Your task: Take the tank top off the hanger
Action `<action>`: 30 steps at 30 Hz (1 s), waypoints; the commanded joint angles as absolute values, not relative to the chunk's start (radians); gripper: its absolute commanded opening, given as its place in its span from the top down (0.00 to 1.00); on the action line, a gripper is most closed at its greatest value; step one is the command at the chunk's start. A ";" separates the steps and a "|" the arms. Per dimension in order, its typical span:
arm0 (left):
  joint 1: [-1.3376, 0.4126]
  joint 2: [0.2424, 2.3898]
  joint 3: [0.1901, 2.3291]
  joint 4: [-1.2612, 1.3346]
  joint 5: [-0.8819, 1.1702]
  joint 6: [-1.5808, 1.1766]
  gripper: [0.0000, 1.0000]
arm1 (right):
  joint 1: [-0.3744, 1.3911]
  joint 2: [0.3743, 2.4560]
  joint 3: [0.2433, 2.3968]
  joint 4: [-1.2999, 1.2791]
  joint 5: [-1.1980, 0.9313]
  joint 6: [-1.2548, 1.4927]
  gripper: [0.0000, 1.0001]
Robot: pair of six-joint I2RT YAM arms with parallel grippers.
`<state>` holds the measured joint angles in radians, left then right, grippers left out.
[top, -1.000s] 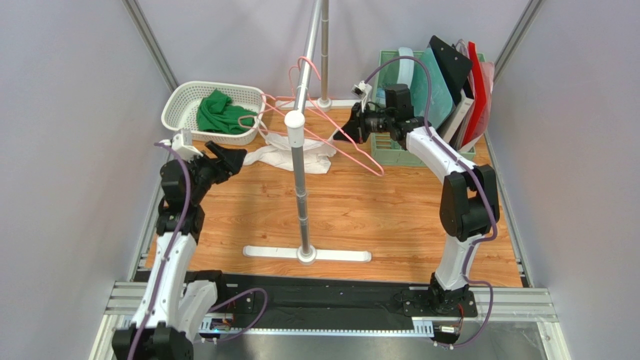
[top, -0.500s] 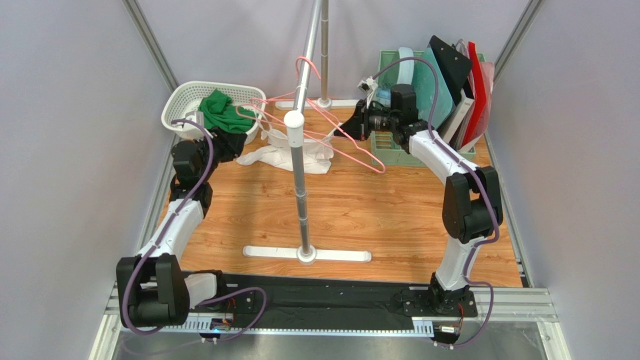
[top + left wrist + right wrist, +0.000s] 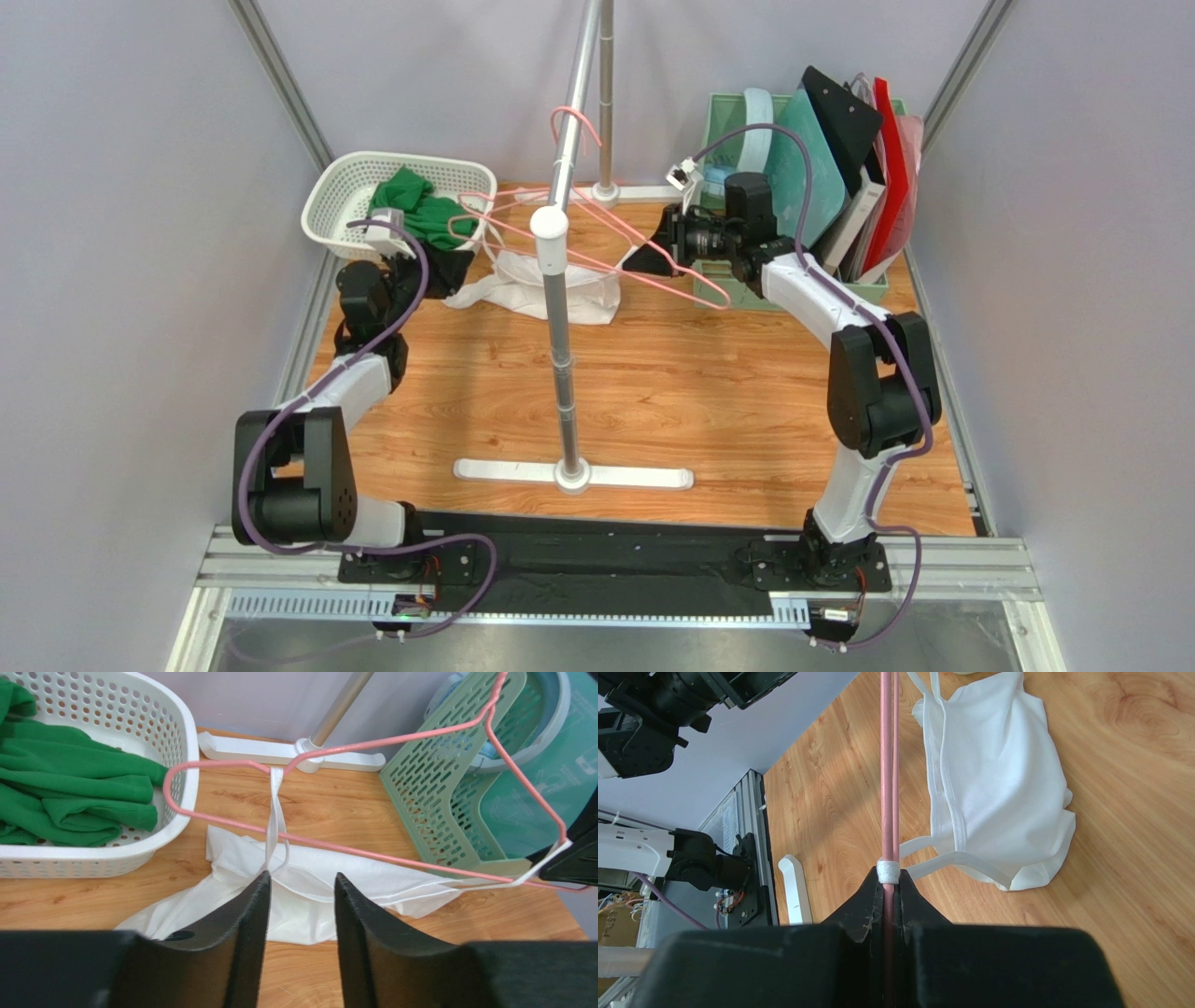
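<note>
The tank top [image 3: 403, 885] is seen slumped on the surface [image 3: 337, 805]; its strap [image 3: 275, 812], looped upright over the pink hanger [image 3: 421, 868], is found at 12 o'clock, just beyond the left end effector [image 3: 302, 877], whose fingers are held apart; the pink hanger is clamped by the right end effector [image 3: 887, 882].

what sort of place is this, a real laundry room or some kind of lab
Probably a robot lab cell staged as a laundry corner: bare grey panel walls on metal framing, a clothes rack, a pink wire hanger, and a white laundry basket.
</note>
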<state>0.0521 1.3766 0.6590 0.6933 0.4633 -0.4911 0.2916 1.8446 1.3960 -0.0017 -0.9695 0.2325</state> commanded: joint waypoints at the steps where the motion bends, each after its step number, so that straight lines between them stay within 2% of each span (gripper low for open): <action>1: 0.049 1.445 0.756 0.720 0.518 -0.425 0.60 | 0.301 1.787 1.430 -0.063 -1.002 0.235 1.00; 23: 0.051 1.595 0.819 0.747 0.583 -0.468 0.58 | 0.316 1.743 1.368 -0.074 -1.028 0.222 1.00; 30: 0.049 1.624 0.822 0.772 0.592 -0.488 0.61 | 0.330 1.713 1.345 -0.100 -1.017 0.199 1.00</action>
<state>0.0521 1.6123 0.7841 0.6945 0.5617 -0.4812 0.3199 1.7763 1.3537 -0.1127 -0.9966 0.2199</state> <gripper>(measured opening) 0.408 0.022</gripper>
